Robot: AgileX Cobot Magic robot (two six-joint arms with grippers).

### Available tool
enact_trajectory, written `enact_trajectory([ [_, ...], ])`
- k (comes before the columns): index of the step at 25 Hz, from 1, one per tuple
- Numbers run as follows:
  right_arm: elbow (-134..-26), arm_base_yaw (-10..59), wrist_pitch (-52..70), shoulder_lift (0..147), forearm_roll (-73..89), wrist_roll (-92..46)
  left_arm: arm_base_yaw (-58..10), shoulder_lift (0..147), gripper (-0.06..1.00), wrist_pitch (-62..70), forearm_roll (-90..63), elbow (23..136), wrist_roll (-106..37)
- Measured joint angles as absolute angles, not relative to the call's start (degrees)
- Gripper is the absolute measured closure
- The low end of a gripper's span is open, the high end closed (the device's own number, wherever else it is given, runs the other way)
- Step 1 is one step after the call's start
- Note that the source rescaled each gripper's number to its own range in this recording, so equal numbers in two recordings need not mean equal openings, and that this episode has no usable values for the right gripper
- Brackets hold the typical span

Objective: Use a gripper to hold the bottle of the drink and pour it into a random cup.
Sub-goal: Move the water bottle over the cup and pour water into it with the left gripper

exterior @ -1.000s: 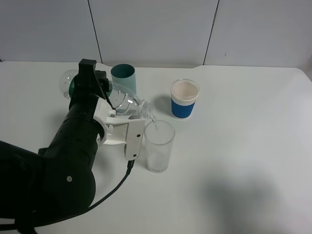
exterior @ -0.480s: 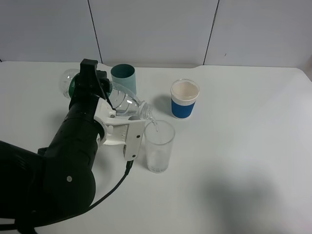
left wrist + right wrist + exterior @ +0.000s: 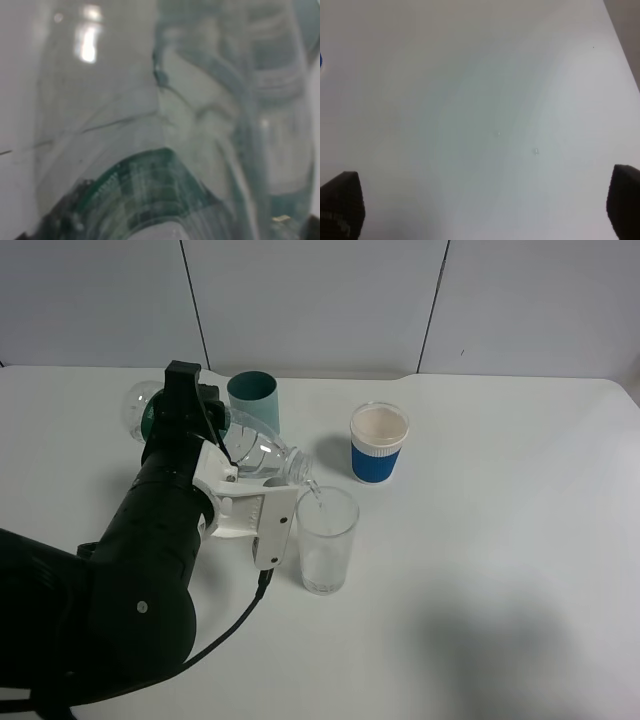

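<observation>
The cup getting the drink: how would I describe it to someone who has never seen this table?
On the white table, find the big black arm tilting a clear bottle. The cup stands right under the bottle's mouth. It is the tall, see-through glass, unlike the teal cup and the white cup with a blue sleeve behind it.
</observation>
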State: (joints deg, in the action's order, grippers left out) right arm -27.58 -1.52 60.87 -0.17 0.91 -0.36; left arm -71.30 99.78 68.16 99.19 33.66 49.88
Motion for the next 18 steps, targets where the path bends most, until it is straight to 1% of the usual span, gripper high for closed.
enact_trajectory([
  [18, -27.58, -1.52, 60.87, -0.17, 0.91, -0.36, -71.3, 99.78, 0.94, 68.16, 99.19, 33.66, 49.63],
])
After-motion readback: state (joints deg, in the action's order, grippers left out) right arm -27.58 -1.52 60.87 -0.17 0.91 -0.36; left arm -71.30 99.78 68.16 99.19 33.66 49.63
